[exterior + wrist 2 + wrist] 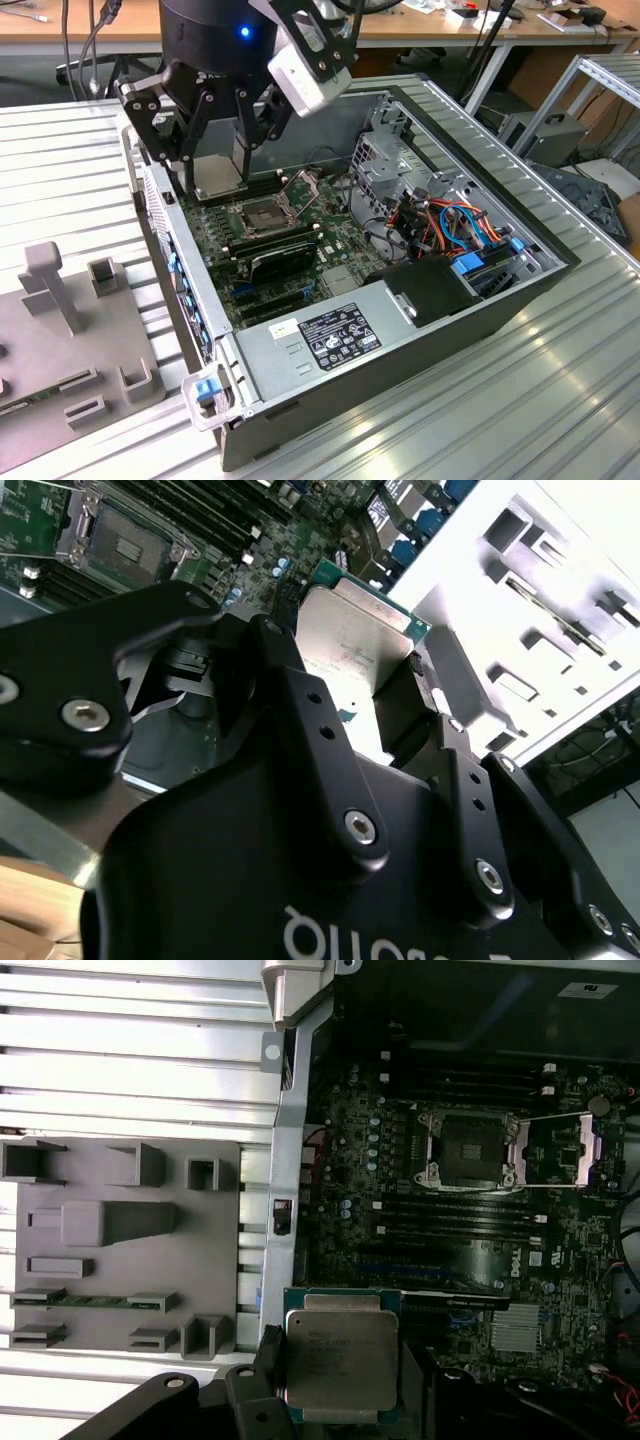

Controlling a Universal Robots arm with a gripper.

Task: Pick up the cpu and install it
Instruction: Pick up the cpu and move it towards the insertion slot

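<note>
The cpu (pixel 222 168) is a flat silver-grey square chip on a green base, held level between my fingers. In the exterior view my gripper (pixel 220 160) hangs over the back left corner of the open computer case, shut on the chip's two opposite edges. Both wrist views show the cpu (pixel 340 1355) (pixel 345 630) between black fingers (pixel 262 1360) (pixel 275 655). The dark socket (pixel 262 215) (pixel 470 1148) (pixel 125 545) on the motherboard lies a short way off from the chip, with its metal frame (pixel 560 1150) swung open.
A grey parts fixture (pixel 70 330) (pixel 120 1240) lies outside the case on the exterior view's left, with a memory stick (pixel 70 1300) in one slot. The case wall (pixel 180 260) stands between them. Memory sticks (pixel 275 245), a power supply (pixel 330 335) and cables (pixel 450 225) crowd the case.
</note>
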